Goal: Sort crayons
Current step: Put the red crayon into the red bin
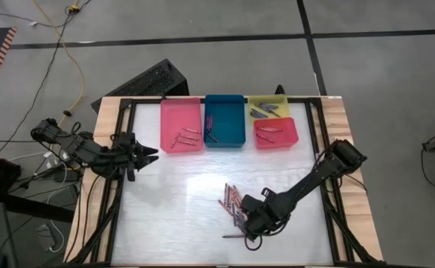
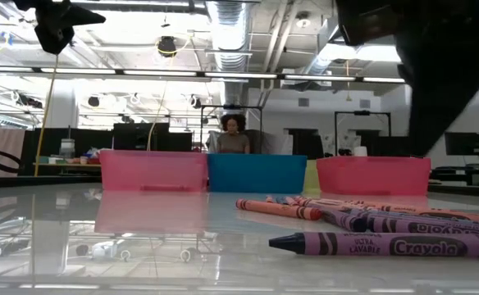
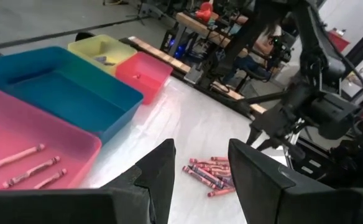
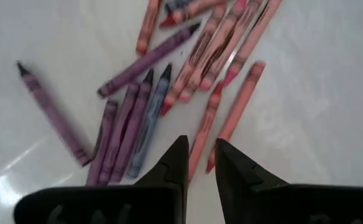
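A pile of red, pink, purple and blue crayons (image 1: 231, 199) lies flat on the white table, near the front right. One purple crayon (image 1: 232, 236) lies apart, nearer the front edge. My right gripper (image 4: 201, 149) hangs over the pile pointing steeply down. It is open by a narrow gap, with the near end of a red crayon (image 4: 206, 127) showing below that gap. The low view shows no fingers down at the crayons (image 2: 371, 217). My left gripper (image 3: 201, 168) waits open and empty above the table's left side (image 1: 152, 155).
Along the far edge stand a pink tray (image 1: 182, 112) with pink crayons, a blue tray (image 1: 229, 123), a yellow tray (image 1: 273, 100) with grey crayons and a red tray (image 1: 288, 138) with red ones. A black frame (image 1: 121, 193) rims the table. A person (image 2: 233, 135) sits beyond it.
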Controlling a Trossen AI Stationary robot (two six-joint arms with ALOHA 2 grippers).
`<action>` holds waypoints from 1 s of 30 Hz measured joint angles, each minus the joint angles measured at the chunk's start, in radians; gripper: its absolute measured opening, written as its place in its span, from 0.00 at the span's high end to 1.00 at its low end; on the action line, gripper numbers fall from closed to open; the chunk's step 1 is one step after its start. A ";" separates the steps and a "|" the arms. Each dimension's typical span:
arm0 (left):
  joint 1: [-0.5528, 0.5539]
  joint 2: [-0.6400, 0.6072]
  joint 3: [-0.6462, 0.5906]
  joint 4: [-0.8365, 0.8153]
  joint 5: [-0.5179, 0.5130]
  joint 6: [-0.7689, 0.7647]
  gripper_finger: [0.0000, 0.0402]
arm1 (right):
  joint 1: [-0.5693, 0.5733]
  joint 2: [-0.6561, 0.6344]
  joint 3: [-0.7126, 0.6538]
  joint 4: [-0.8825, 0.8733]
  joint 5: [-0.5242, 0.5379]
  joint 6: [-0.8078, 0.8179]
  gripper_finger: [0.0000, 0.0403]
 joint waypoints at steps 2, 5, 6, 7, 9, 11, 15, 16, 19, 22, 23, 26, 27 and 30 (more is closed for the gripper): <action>0.000 0.000 0.000 0.014 -0.001 0.017 0.65 | -0.009 0.000 0.000 0.000 -0.045 0.019 0.82; 0.000 0.000 0.000 0.020 -0.010 0.038 0.65 | -0.018 0.000 0.000 -0.004 -0.062 0.025 0.82; 0.000 0.000 0.000 0.021 -0.010 0.042 0.65 | -0.019 0.000 0.000 -0.008 -0.061 0.025 0.82; 0.000 0.000 0.000 0.020 -0.010 0.043 0.65 | -0.020 0.000 0.000 -0.012 -0.061 0.025 0.82; 0.000 0.000 0.000 0.021 -0.010 0.043 0.65 | -0.018 0.000 0.000 -0.019 -0.063 0.026 0.82; 0.000 0.000 0.000 0.020 -0.010 0.043 0.65 | -0.018 0.000 0.000 -0.018 -0.073 0.026 0.82; 0.000 0.000 0.000 0.020 -0.009 0.044 0.65 | -0.018 0.000 0.000 -0.019 -0.080 0.026 0.82; 0.000 0.000 0.000 0.020 -0.009 0.044 0.65 | -0.019 0.000 0.000 -0.020 -0.080 0.026 0.82; 0.000 0.000 0.000 0.020 -0.008 0.044 0.65 | -0.020 0.000 0.000 -0.024 -0.080 0.024 0.82; 0.000 0.000 0.000 0.019 -0.008 0.044 0.65 | -0.018 -0.001 0.000 -0.023 -0.083 0.011 0.79; 0.000 0.000 0.000 0.019 -0.008 0.044 0.65 | -0.018 -0.001 0.000 -0.022 -0.086 0.011 0.78; 0.000 0.000 0.000 0.018 -0.008 0.044 0.65 | -0.019 -0.001 0.000 -0.023 -0.087 0.023 0.72; 0.000 0.000 0.000 0.017 -0.008 0.044 0.65 | -0.019 -0.001 0.000 -0.024 -0.087 0.022 0.70; 0.000 0.000 0.000 0.016 -0.008 0.044 0.65 | -0.019 -0.001 0.000 -0.050 -0.086 0.005 0.63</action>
